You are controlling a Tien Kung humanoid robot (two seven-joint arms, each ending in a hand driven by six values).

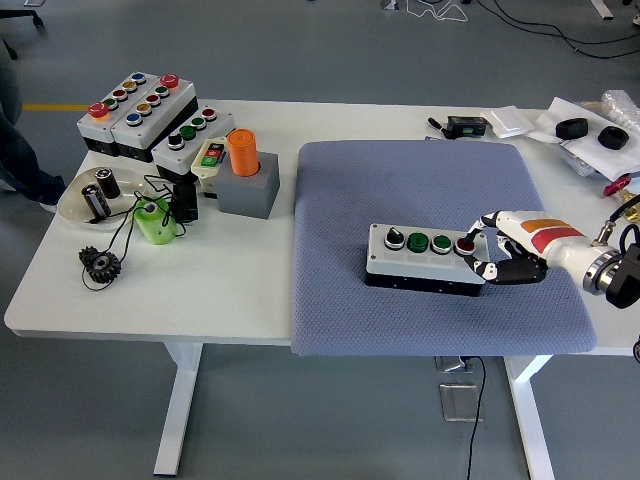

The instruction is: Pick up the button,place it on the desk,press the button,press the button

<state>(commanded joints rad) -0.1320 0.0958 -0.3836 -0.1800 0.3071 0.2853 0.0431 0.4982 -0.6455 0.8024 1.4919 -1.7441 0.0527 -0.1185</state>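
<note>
Grey quilted fabric forms a mat [420, 190] over the right half of the white table [250, 290], and on it, toward 5 o'clock from the table's middle, sits the four-button control box [428, 258], flat and lengthwise left to right. Its top carries a black selector knob, two green buttons and a red button [465, 243] at the right end. The right hand [505, 250] comes in from 3 o'clock and meets the box's right end: a curled fingertip lies on or just beside the red button, while the dark thumb reaches over the box's top to the button's near edge. The fingers are bent in around that end without lifting it; whether the fingertip truly bears on the button I cannot tell.

At 10 o'clock stand two grey button boxes [135, 105] with coloured buttons, a smaller button box [190, 135] close beside them, and a grey block [250, 188] holding an orange cylinder [242, 152]. Near 9 o'clock are a shallow white dish [75, 205] with small dark parts, a green cup [155, 222] tangled in black wire, and a black gear [100, 264]. At 2 o'clock lie small black devices and white packets [510, 122]. A person's dark trouser leg [18, 150] shows at the left edge.
</note>
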